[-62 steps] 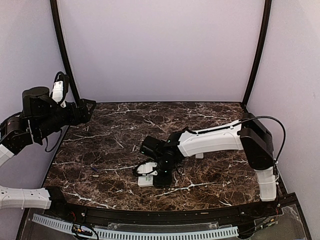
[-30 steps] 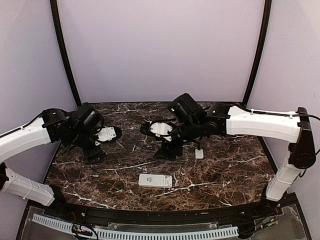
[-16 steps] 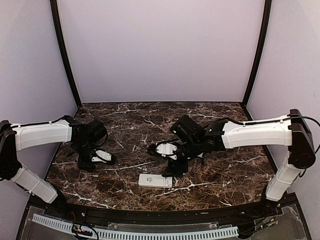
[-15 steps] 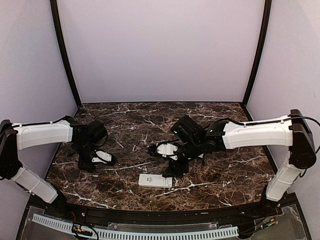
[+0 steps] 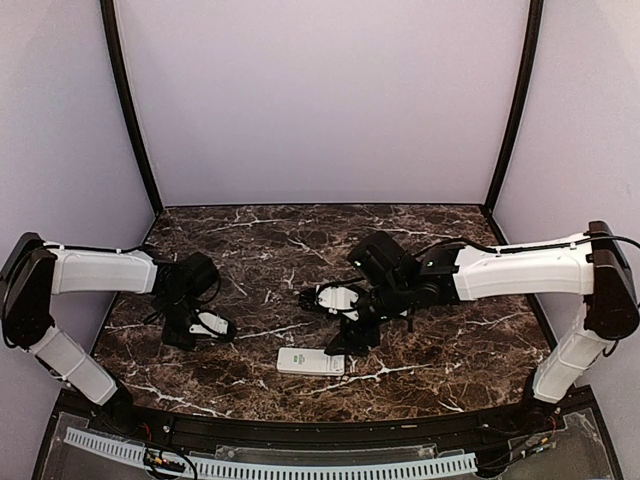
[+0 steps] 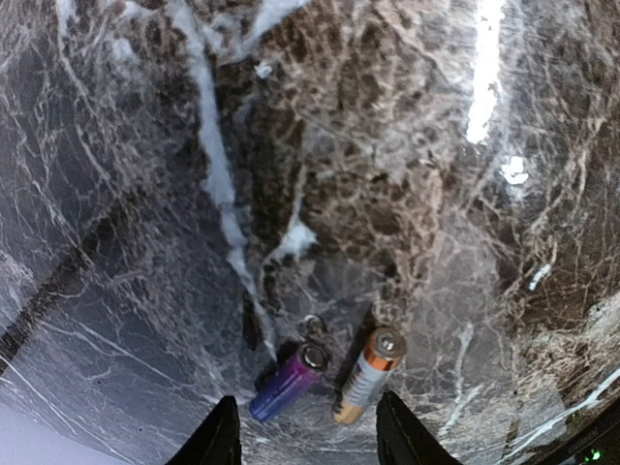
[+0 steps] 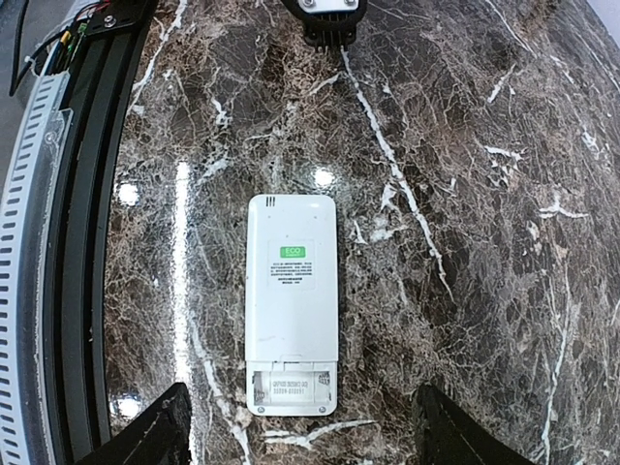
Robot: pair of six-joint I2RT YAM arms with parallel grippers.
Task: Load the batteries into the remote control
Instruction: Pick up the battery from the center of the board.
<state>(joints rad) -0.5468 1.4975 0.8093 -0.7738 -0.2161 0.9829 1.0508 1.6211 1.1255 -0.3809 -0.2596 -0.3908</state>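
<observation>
Remote control (image 7: 292,291): white, rectangular, lying flat and back-up on the marble tabletop (image 7: 484,242); green label mid-back, battery compartment uncovered at one end. Purple battery (image 6: 286,385) and gold-and-silver battery (image 6: 368,375): lying flat, just beside each other.

Dark, seemingly marble table (image 5: 250,240), lilac walls (image 5: 320,100)

Dark brown, white-veined marble counter (image 5: 250,240) under glare, between pale lilac walls (image 5: 320,100) and black posts (image 5: 519,100)
</observation>
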